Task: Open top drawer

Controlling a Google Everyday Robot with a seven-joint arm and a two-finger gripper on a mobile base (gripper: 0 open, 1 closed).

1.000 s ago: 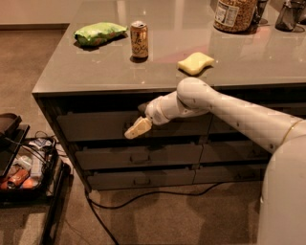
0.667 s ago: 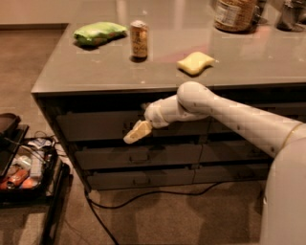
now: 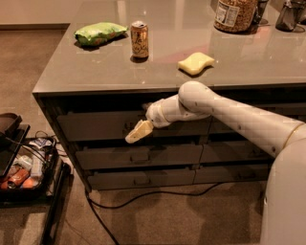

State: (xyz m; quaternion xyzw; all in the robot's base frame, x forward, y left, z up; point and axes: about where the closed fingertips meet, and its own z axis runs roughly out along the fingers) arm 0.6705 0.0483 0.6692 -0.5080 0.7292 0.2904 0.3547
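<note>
Below the bench (image 3: 95, 72) edge, mid-frame, the hand (image 3: 138, 132) sits against the top drawer (image 3: 93, 126), presumably placed to pull it; open or closed, I cannot tell.

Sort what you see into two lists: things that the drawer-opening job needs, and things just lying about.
Job: top drawer; gripper, in front of that drawer's face.
Lying about: green bag, drink can, yellow sponge, jar on the counter; cable on the floor.
</note>
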